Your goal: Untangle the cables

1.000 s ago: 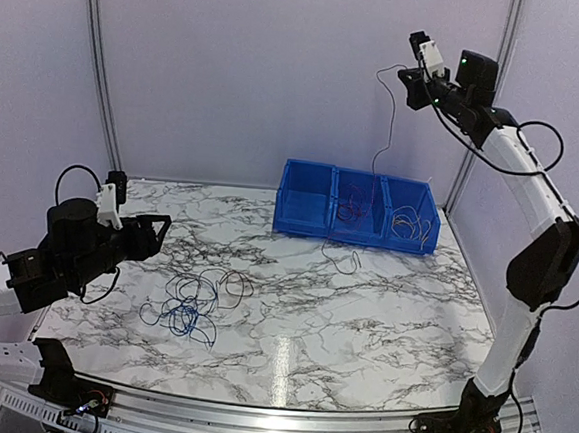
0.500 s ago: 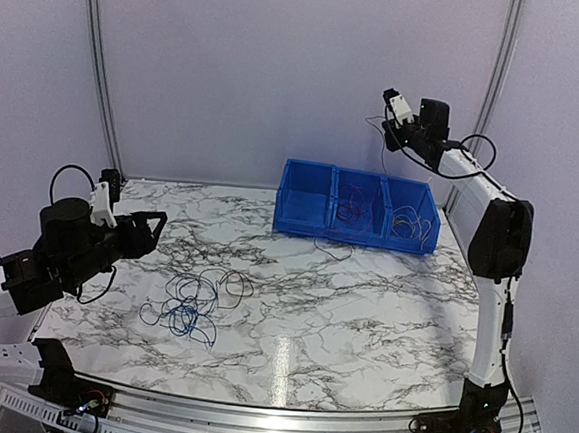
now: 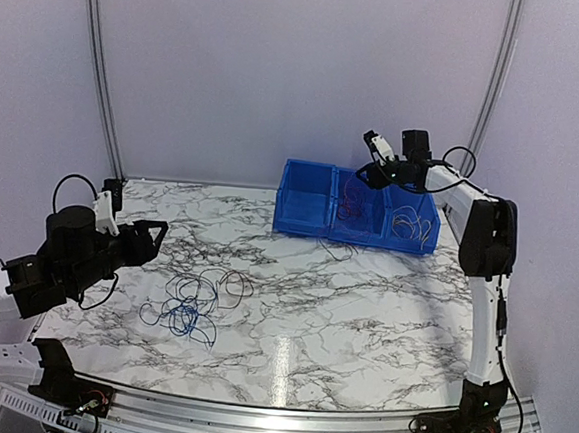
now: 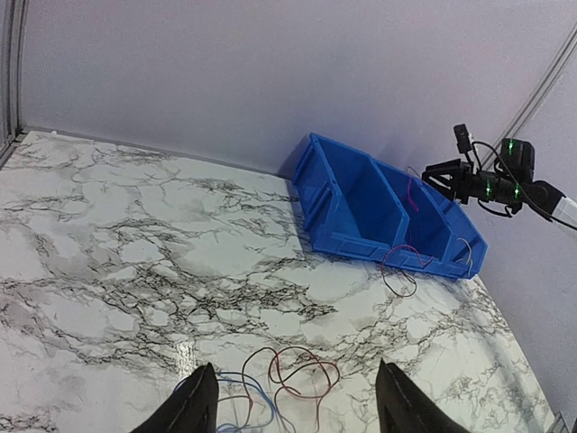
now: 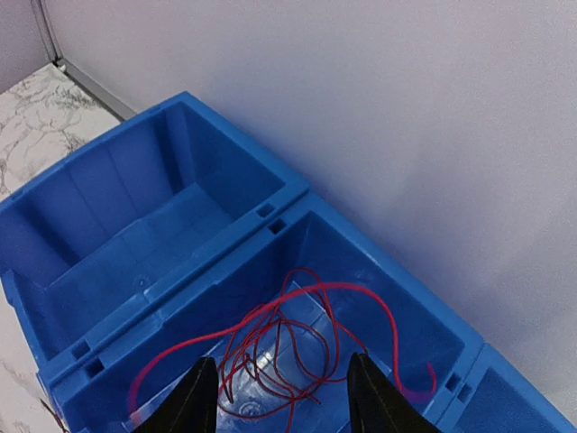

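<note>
**Right gripper** (image 5: 281, 404): the fingers are spread with nothing between them. It hangs directly above the middle compartment of the blue bin (image 5: 117, 225), at the far right of the marble table (image 3: 361, 323).

**Red cables** (image 5: 302, 338): these lie beneath that gripper on the compartment floor. They are hair-thin strands in a loose nest of overlapping loops, and one strand arcs up toward the back wall.

**Orange cables** (image 3: 414, 224): a paler bundle of small curls sits in the compartment to the right.

**Stray cable** (image 3: 335, 248): a single dark loop rests on the table just in front of the bin. The frames do not show whether it climbs over the wall.

**Left gripper** (image 4: 297, 408): the fingers are wide apart and empty. It is raised above the near-left part of the table and angled toward the bin.

**Tangle** (image 3: 198, 300): the remaining cables lie on the marble near the left gripper but not touching it. They form a flat knot of blue and dark wires curled in many small, crossing rings. In the left wrist view, reddish-brown and pale blue loops of the knot show just beyond the fingertips. The tangle lies well apart from the bin.
</note>
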`<state>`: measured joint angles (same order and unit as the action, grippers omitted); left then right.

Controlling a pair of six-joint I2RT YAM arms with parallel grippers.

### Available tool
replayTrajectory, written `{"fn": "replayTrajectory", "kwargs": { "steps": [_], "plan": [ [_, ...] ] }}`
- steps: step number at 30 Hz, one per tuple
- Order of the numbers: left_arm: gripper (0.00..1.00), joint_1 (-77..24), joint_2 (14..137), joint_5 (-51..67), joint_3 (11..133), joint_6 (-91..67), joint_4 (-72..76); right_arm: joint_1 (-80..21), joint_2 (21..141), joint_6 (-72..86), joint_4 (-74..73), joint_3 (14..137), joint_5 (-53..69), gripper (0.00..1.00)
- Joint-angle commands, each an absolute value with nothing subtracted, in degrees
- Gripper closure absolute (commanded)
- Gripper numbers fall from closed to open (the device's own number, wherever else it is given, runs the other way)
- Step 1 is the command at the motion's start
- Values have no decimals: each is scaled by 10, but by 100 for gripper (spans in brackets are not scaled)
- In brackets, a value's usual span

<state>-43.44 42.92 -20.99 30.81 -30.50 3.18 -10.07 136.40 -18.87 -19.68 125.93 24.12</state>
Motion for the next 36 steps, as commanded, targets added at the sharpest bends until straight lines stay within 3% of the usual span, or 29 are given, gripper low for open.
{"fn": "replayTrajectory", "kwargs": {
  "steps": [1, 5, 9, 15, 19, 24, 36],
  "plan": [
    [38, -433, 413, -207, 294, -315, 38, -93, 1312, -201, -253, 1225, 244, 49],
    [38, -433, 402, -208, 278, -320, 48, -91, 1246, -214, -255, 1138, 232, 46],
    [37, -433, 404, -206, 267, -325, 65, -91, 1222, -231, -315, 1133, 224, 42],
    [37, -433, 413, -202, 261, -329, 80, -100, 1125, -268, -273, 985, 280, 52],
    [37, -433, 416, -202, 258, -329, 84, -133, 1106, -315, -269, 932, 256, 50],
    [37, -433, 420, -200, 258, -331, 88, -171, 1130, -343, -282, 940, 222, 44],
    [37, -433, 414, -202, 257, -331, 78, -185, 1254, -323, -321, 1052, 208, 42]
  ]
}}
